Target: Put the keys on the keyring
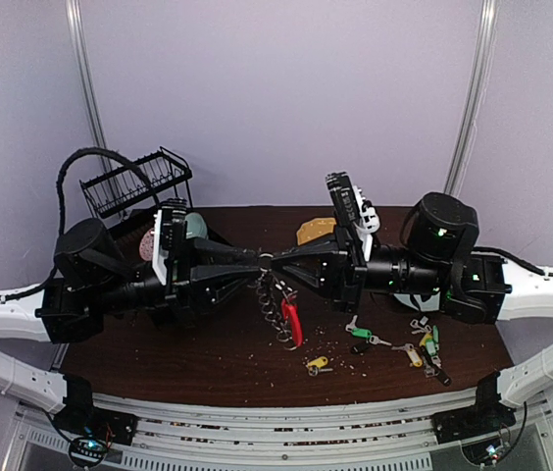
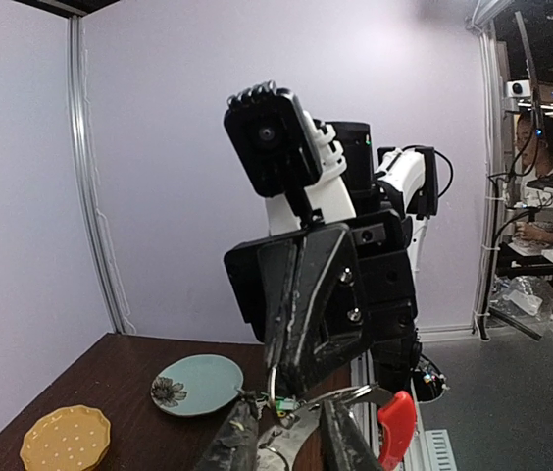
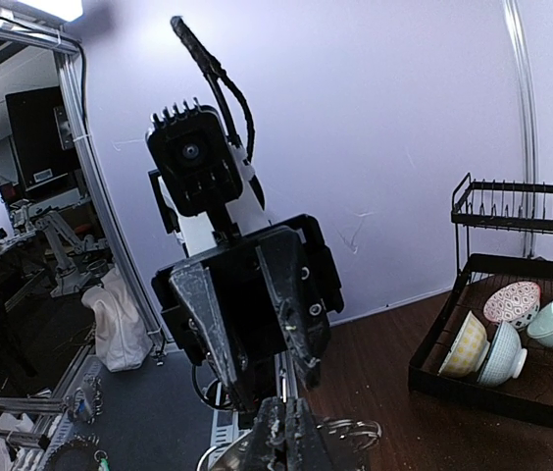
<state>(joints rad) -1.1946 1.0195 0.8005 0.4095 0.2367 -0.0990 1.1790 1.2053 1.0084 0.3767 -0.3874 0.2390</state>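
Over the table's middle my two grippers meet tip to tip. The left gripper is open around the metal band of the keyring, and the ring's red arc sticks out to the right of its fingers. The right gripper is shut on a silver loop of the same ring. More loops dangle below. Keys lie on the table: a green-tagged one, a yellow-tagged one and a small cluster at the right. A small green piece shows at the tips; I cannot tell what it is.
A black dish rack with bowls stands at the back left. A yellow dotted plate and a teal flowered plate lie near the far edge. Crumbs dot the brown table.
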